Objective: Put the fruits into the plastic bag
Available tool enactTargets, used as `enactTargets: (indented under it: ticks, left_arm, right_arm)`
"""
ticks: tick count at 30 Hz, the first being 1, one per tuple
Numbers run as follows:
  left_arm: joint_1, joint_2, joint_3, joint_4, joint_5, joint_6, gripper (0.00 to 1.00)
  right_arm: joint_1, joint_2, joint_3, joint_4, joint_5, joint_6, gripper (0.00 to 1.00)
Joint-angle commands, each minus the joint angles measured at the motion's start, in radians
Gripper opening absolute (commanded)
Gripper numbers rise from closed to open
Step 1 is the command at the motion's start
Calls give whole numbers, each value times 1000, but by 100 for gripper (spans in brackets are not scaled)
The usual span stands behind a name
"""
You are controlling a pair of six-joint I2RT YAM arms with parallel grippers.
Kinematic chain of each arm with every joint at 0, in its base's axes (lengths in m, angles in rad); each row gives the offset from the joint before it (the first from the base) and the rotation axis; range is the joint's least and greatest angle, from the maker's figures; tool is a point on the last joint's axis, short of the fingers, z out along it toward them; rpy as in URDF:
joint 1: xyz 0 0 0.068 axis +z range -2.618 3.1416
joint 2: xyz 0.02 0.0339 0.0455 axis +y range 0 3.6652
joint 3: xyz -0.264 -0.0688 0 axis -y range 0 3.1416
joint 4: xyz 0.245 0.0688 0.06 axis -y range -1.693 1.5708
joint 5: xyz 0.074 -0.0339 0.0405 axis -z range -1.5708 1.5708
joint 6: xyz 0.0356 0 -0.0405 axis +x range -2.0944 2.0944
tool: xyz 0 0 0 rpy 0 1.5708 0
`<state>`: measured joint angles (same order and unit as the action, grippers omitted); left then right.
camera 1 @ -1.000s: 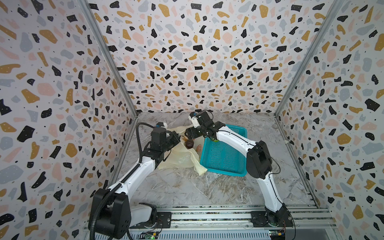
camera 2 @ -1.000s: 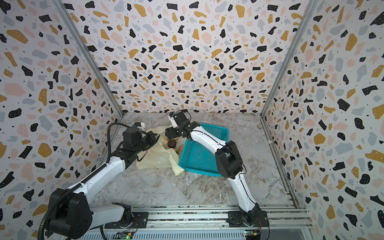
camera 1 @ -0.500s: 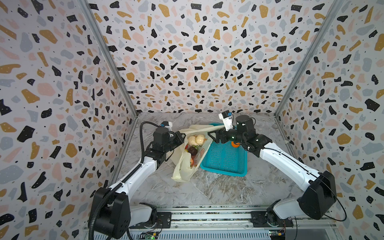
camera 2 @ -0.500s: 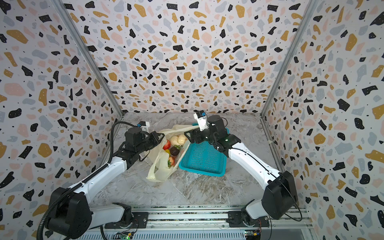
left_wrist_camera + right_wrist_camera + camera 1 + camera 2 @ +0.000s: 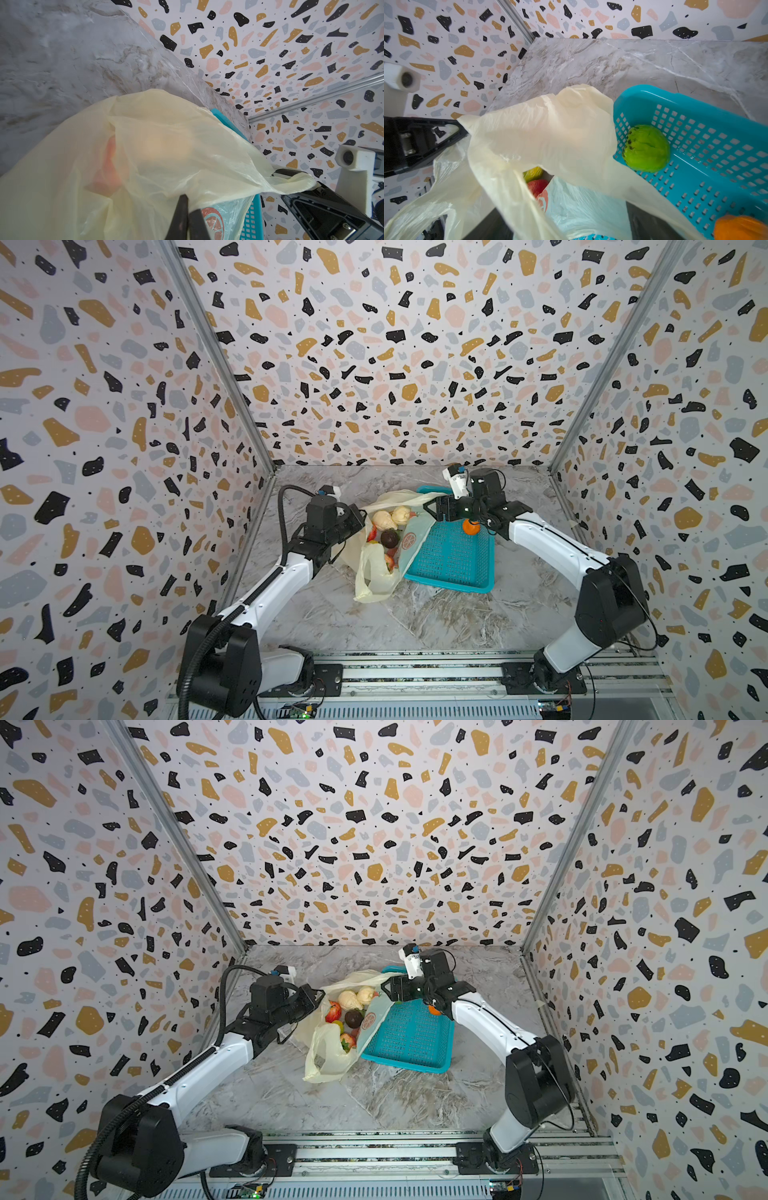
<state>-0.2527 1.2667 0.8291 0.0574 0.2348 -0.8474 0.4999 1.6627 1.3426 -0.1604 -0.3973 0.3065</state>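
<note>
**View coverage.** In both top views the plastic bag (image 5: 376, 572) lies on the worktop (image 5: 415, 622). One side of it drapes over the near rim of the teal mesh basket (image 5: 453, 568), and its mouth is spread between the two end effectors. The green fruit (image 5: 646, 148) shows only in the right wrist view, on the basket floor just beside a wall; in the top views the right arm covers it. The left wrist view gives the bag's contents only as blurred shapes through the film.

**Count.** Fruits: eight.
- In the bag, six: two cream-white lumps (image 5: 383, 520), one dark brown round fruit (image 5: 390, 538), two red fruits (image 5: 333, 1011), one yellow-green fruit (image 5: 337, 1026).
- In the basket, two: the green fruit and one orange fruit (image 5: 471, 527).

Bags: one. Baskets: one.

**End effectors.** The left end effector (image 5: 360, 517) is fully closed and pinches the bag's rim; its fingers (image 5: 182, 216) press together. The right end effector (image 5: 429, 509) stands wide apart with nothing clamped, and bag film drapes across it.

**Change.** One second earlier the bag lay flatter with a narrow mouth, and the right arm was folded close over it. Half a second earlier the layout matched the present one.
</note>
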Motion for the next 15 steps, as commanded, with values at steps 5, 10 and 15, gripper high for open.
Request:
enactTargets:
  ticks: [5, 10, 15]
  left_arm:
    - [11, 3, -7, 8, -49, -9, 0]
    - [11, 20, -4, 19, -31, -12, 0]
    - [11, 25, -5, 27, -25, -13, 0]
  right_arm:
    - [141, 45, 115, -166, -90, -140, 84]
    - [179, 63, 114, -243, -133, -170, 85]
    - [189, 77, 122, -343, -178, -243, 85]
